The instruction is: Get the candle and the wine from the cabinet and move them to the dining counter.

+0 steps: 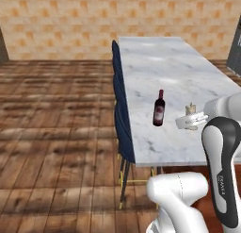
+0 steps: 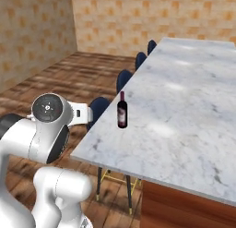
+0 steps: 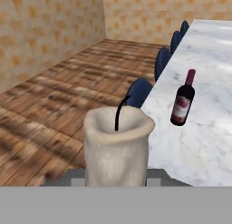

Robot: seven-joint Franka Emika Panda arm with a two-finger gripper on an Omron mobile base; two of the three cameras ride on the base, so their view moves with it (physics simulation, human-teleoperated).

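A: Status?

B: 1 of 2 looks done. The wine [image 1: 159,109] stands upright on the dining counter [image 1: 179,67], near the chair-side edge.

A: And the candle?

B: The candle [image 3: 117,146] is clamped in the gripper [image 1: 192,120], jaws closed on it, in the air short of the counter's near end. Not touching the marble.

A: Left?

B: I'd say bring it over the counter, set it down, release.
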